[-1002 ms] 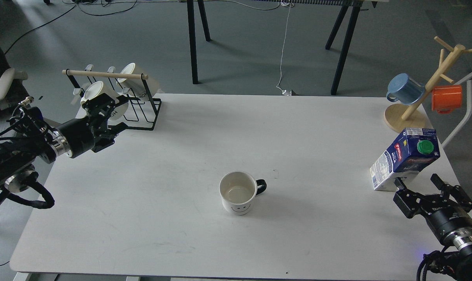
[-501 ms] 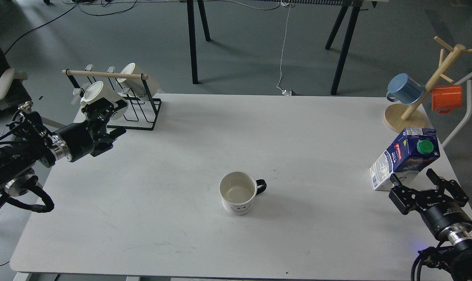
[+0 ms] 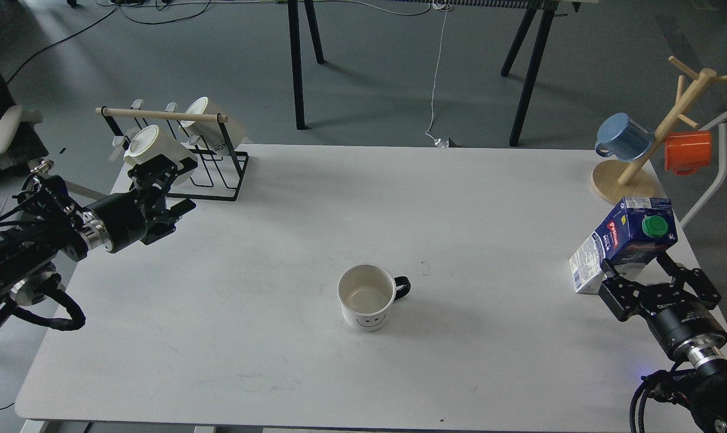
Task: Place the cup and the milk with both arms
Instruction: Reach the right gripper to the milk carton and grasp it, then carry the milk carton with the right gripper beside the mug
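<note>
A white cup [image 3: 367, 297] with a smiley face and a black handle stands upright near the middle of the white table [image 3: 315, 204], apart from both grippers. A blue milk carton [image 3: 625, 242] with a green cap stands at the right edge. My right gripper [image 3: 637, 267] is open, its fingers either side of the carton's lower part. My left gripper [image 3: 162, 186] is open and empty at the left edge, just in front of the black mug rack [image 3: 177, 150].
The black wire rack with a wooden bar holds two white mugs at the back left. A wooden mug tree [image 3: 658, 138] with a blue mug [image 3: 623, 137] and an orange mug [image 3: 688, 151] stands at the back right. Black table legs stand on the floor beyond.
My right gripper has moved forward to the milk carton, its fingers now around its base. My left gripper has drawn back and down a little from the rack. The cup has not moved.
</note>
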Robot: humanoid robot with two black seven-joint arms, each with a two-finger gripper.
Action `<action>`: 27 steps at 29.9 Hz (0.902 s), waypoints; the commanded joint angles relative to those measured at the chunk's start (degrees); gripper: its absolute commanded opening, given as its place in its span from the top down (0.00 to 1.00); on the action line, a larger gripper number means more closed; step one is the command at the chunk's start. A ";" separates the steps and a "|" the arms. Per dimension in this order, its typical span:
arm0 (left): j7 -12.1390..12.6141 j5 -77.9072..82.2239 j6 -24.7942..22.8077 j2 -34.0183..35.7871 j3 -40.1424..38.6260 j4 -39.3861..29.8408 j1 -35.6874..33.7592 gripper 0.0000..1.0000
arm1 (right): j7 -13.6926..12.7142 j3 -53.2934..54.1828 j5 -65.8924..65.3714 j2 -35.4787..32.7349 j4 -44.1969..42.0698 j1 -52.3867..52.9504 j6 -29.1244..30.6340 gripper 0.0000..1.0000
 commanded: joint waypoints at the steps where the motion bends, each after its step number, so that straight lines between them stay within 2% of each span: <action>1: 0.00 -0.01 0.00 -0.10 0.00 0.18 0.16 0.01 | -0.05 -0.17 -0.02 0.27 -0.50 0.58 0.00 0.02; 14: 0.00 -0.01 0.00 -0.45 0.17 0.36 0.60 0.01 | -0.05 0.18 -0.11 1.59 -1.38 2.08 0.00 0.02; 21: 0.00 -0.01 0.00 -0.80 0.17 0.53 1.04 0.01 | -0.05 -0.08 -0.19 1.86 -1.38 2.25 0.00 0.08; 25: 0.00 -0.01 0.00 -0.80 0.17 0.80 1.04 0.01 | 0.04 -0.17 -0.19 1.94 -1.29 2.08 0.00 0.20; 27: 0.00 -0.01 0.00 -0.89 0.17 1.32 1.12 0.01 | 0.04 -0.17 -0.28 1.94 -1.29 2.08 0.00 0.30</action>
